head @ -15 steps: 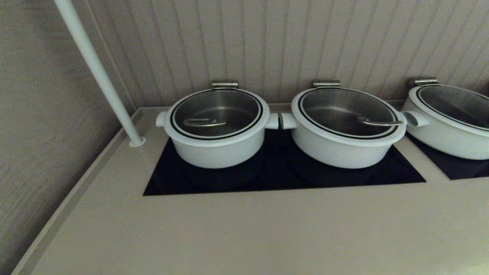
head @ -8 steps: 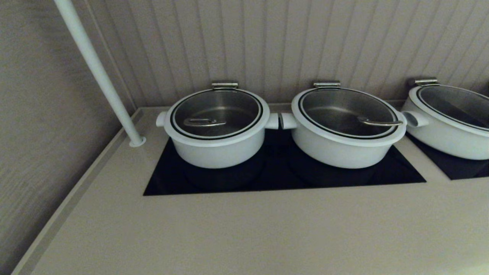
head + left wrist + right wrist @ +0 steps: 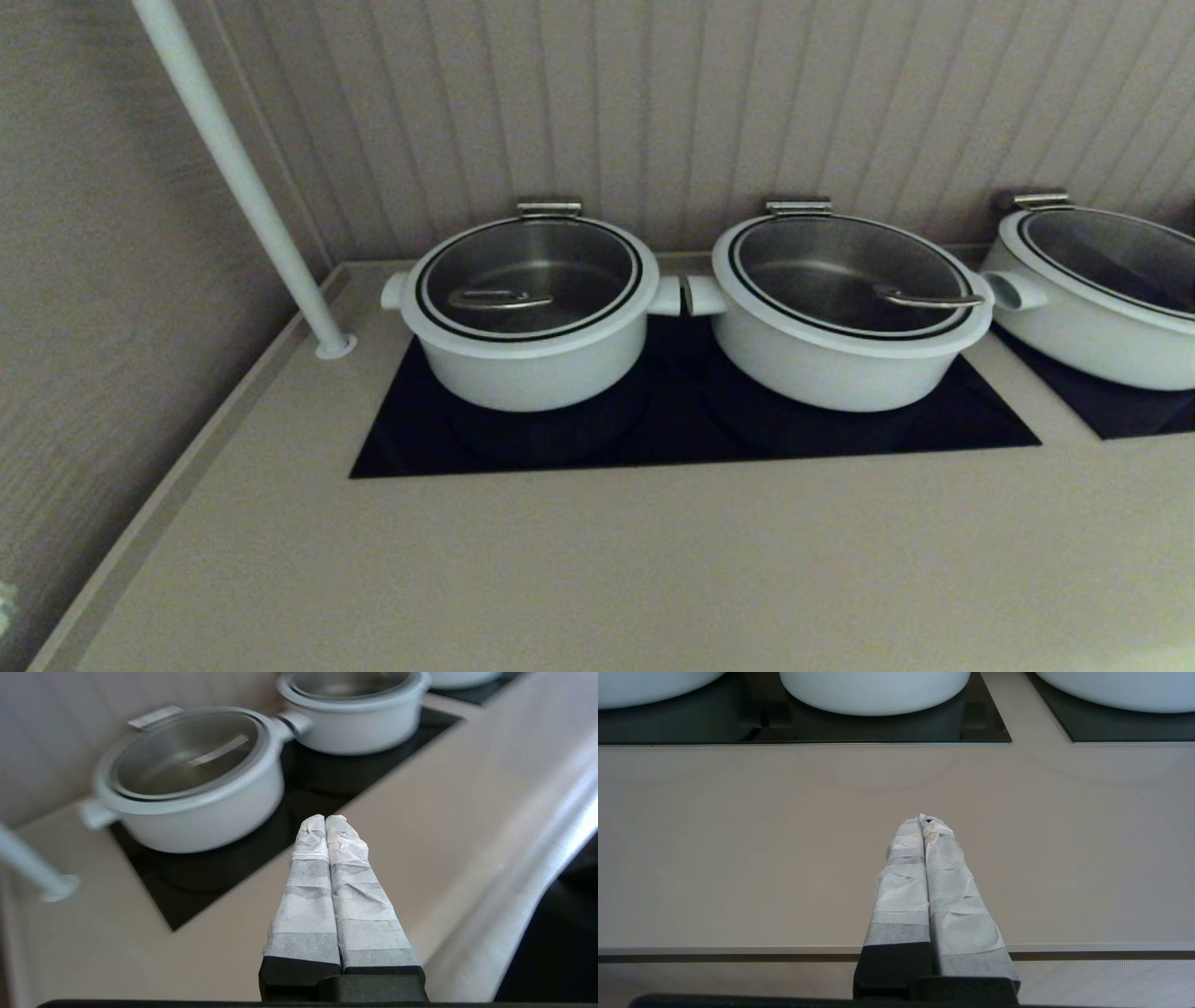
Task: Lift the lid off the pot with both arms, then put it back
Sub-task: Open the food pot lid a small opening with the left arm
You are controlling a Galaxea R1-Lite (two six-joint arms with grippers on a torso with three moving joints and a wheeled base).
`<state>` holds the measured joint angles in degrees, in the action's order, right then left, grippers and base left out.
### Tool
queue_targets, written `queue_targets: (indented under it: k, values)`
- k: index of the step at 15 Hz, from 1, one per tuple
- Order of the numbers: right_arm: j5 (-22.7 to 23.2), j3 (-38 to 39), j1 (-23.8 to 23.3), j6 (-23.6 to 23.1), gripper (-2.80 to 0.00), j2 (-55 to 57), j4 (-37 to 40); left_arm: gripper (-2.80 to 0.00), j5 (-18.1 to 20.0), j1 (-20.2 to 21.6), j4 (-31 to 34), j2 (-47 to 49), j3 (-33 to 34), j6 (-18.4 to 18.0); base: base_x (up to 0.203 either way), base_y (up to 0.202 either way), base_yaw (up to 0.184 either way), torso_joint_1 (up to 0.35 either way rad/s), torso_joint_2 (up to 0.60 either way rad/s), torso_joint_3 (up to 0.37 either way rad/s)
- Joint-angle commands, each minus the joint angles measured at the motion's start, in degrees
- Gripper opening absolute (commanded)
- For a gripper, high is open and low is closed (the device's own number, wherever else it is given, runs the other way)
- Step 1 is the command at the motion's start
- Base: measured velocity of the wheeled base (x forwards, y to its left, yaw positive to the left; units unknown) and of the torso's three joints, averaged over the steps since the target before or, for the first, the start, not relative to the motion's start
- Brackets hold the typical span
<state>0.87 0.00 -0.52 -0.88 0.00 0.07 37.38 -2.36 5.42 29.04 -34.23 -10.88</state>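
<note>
The pot (image 3: 527,369) is the deep, straight-sided white one at the left of the black hob, with the glass lid (image 3: 529,278) seated on it and the wire handle (image 3: 495,300) lying on top. Both also show in the left wrist view, the pot (image 3: 196,812) and the lid (image 3: 187,753). My left gripper (image 3: 325,817) is shut and empty, over the counter in front of the pot and well short of it. My right gripper (image 3: 924,820) is shut and empty, low over the counter near its front edge. Neither gripper shows clearly in the head view.
A wider flared pot (image 3: 845,359) with its own lid stands right beside the task pot, their side handles almost touching. A third pot (image 3: 1092,336) stands at the far right. A white pole (image 3: 243,177) rises at the back left. The beige counter (image 3: 597,560) runs in front.
The pots and lids have not moved. A small pale patch now shows at the lower left edge of the head view.
</note>
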Motion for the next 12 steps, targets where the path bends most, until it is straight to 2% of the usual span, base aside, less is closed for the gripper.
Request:
queue_targets:
  k: [1, 5, 8, 12]
  values:
    - [0.0, 0.0, 0.0, 0.0, -2.80, 0.0, 0.0, -2.80, 0.3, -3.0, 0.0, 4.4, 0.0, -0.4, 0.000, 0.000, 0.000, 0.000, 0.00, 0.000]
    - [0.0, 0.0, 0.0, 0.0, -2.80, 0.0, 0.0, -2.80, 0.3, -8.0, 0.0, 9.0, 0.2, -0.5, 0.000, 0.000, 0.000, 0.000, 0.00, 0.000]
    - [0.0, 0.0, 0.0, 0.0, -2.80, 0.0, 0.0, -2.80, 0.3, -8.8, -0.1, 11.8, 1.0, -1.9, 0.000, 0.000, 0.000, 0.000, 0.00, 0.000]
    - [0.0, 0.0, 0.0, 0.0, -2.80, 0.0, 0.0, -2.80, 0.2, -11.8, -0.1, 16.3, 1.2, -4.2, 0.000, 0.000, 0.000, 0.000, 0.00, 0.000]
